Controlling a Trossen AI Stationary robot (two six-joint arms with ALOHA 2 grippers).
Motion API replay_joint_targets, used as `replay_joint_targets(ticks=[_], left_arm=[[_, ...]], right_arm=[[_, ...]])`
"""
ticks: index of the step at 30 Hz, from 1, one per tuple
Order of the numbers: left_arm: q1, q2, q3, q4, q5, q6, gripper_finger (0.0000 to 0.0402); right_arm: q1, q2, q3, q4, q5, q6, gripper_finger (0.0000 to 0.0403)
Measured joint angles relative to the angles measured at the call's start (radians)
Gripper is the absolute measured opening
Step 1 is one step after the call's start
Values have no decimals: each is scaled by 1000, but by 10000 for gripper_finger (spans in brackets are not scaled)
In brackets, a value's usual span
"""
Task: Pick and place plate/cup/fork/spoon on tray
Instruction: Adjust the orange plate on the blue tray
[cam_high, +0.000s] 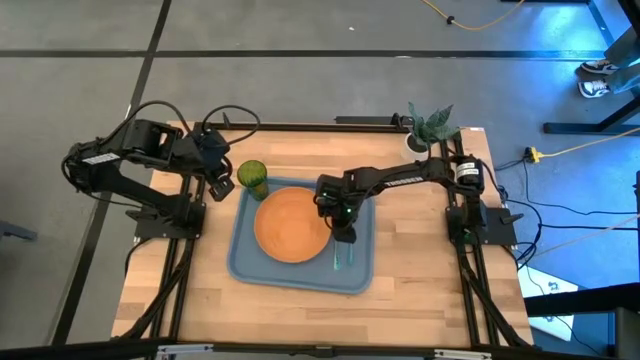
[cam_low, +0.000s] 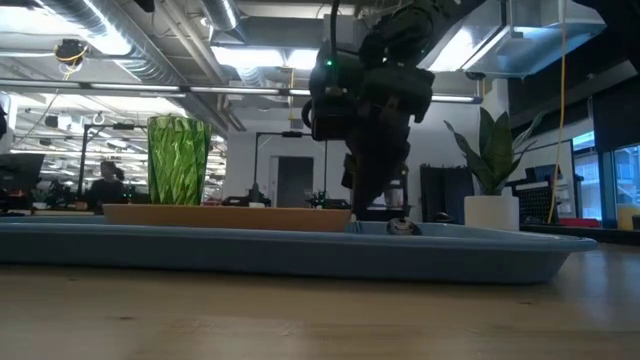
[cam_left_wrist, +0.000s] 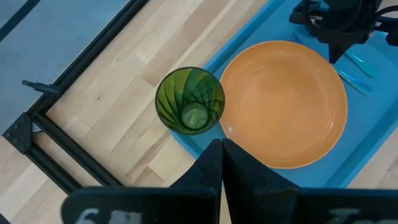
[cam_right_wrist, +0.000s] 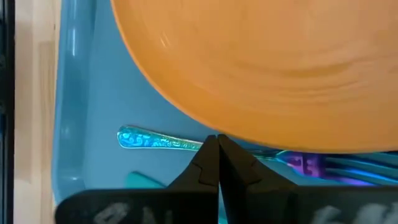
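Fingers together on both arms, nothing held between them. Right fingers (cam_high: 343, 236) pressed shut, poised low over the tray (cam_high: 243, 262) at the plate's three o'clock edge, tips right by the rim of the orange plate (cam_high: 290, 224). Plate lies flat inside the tray, toward its nine o'clock half. Spoon (cam_right_wrist: 158, 141) with its teal handle lies on the tray floor just beside the plate, at the plate's four o'clock in the overhead view, and the fork (cam_right_wrist: 314, 164) with its purple head lies alongside it, partly tucked under the plate's edge. Left fingers (cam_high: 222, 186) closed too, hanging above the wooden surface (cam_high: 420, 310) near the tray's ten o'clock corner. Green cup (cam_high: 251, 177) stands upright at that corner, touching or overlapping the tray's rim; whether it sits fully inside I cannot tell.
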Motion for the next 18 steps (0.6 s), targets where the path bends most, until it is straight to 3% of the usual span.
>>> replay_joint_targets(ticks=[12, 18], left_arm=[[0, 0, 0, 0, 2, 5, 0], [0, 0, 0, 0, 57, 59, 0]], right_arm=[[-22, 0, 0, 20, 27, -34, 0], [-21, 25, 0, 39, 19, -35, 0]])
